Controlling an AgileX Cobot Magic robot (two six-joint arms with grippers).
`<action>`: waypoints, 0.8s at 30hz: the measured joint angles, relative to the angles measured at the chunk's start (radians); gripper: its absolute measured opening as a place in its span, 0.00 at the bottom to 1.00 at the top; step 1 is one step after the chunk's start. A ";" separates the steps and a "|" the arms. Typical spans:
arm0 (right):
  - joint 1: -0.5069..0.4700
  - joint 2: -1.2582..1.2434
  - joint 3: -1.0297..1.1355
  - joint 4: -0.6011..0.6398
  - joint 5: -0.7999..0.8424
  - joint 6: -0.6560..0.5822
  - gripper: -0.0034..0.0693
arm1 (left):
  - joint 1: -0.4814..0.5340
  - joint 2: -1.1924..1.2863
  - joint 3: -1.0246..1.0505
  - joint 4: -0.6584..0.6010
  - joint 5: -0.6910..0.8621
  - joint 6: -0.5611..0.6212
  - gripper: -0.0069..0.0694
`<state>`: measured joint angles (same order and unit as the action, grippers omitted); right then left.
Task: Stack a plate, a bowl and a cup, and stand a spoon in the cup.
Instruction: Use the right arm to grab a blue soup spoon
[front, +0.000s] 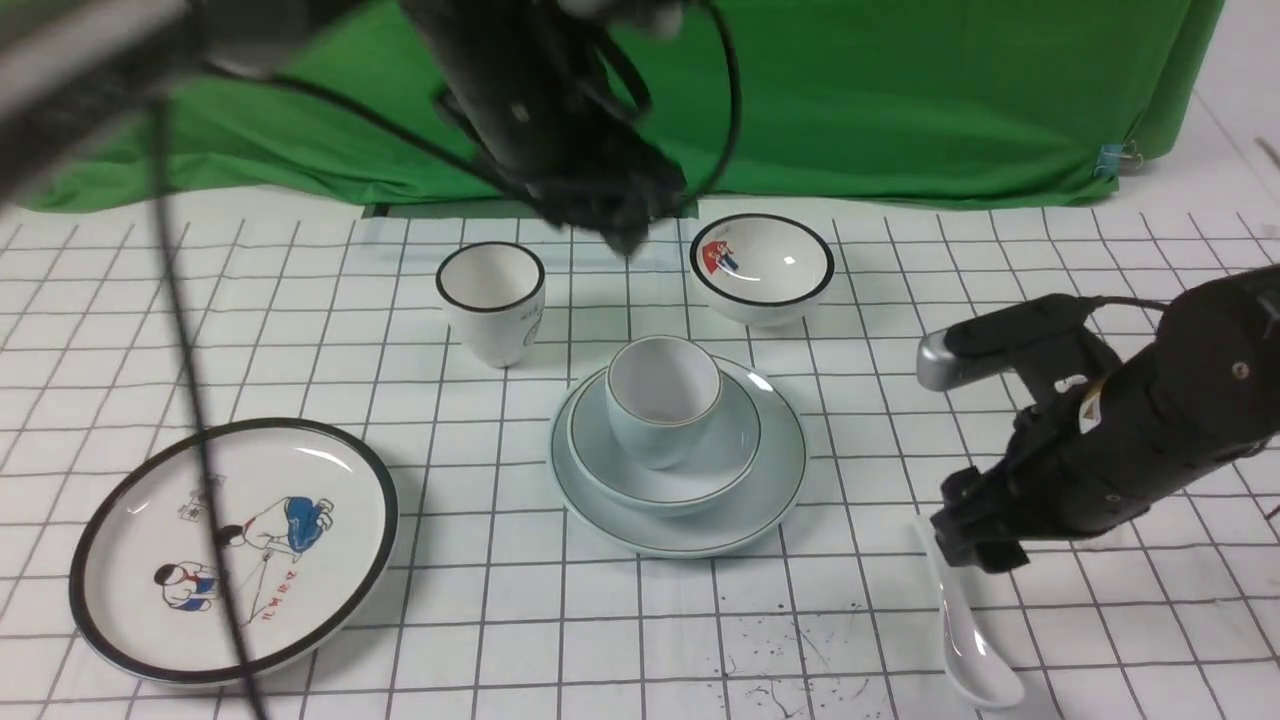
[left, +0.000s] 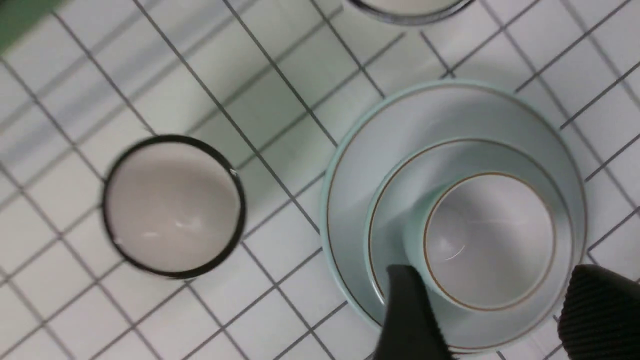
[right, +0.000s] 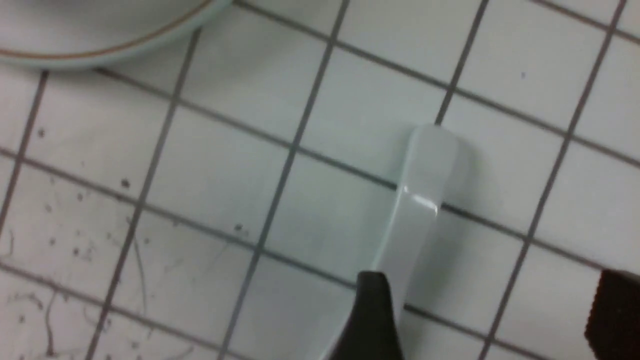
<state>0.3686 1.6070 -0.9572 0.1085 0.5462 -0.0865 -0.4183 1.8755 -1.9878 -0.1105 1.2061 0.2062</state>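
Note:
The pale blue-green plate (front: 775, 495) lies mid-table with the bowl (front: 738, 450) on it and the cup (front: 662, 400) upright in the bowl. My left gripper (front: 625, 235) hangs above and behind the stack, open and empty; in the left wrist view its fingers straddle the cup (left: 487, 240) from above, over the bowl (left: 400, 200) and plate (left: 360, 165). The plain white spoon (front: 975, 640) lies flat at the front right. My right gripper (front: 975, 545) is open just over its handle (right: 420, 210), which runs beside one finger (right: 372, 310), not gripped.
A white black-rimmed cup (front: 492, 300) and a white bowl with a red-blue figure (front: 762, 265) stand behind the stack. A large cartoon plate (front: 235, 545) lies front left. Green cloth (front: 900, 100) lines the back. The plate's rim (right: 100, 47) shows in the right wrist view.

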 joint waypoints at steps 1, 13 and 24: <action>0.002 0.019 0.000 0.001 -0.034 0.005 0.82 | 0.000 -0.051 0.004 0.014 0.000 -0.004 0.49; 0.062 0.164 0.000 0.002 -0.122 0.011 0.49 | 0.000 -0.533 0.481 0.065 -0.060 -0.048 0.05; 0.089 0.012 -0.062 0.004 -0.152 -0.035 0.28 | 0.000 -0.881 0.905 0.120 -0.243 -0.152 0.04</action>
<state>0.4571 1.6189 -1.0194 0.1122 0.3939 -0.1216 -0.4183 0.9942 -1.0832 0.0096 0.9630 0.0543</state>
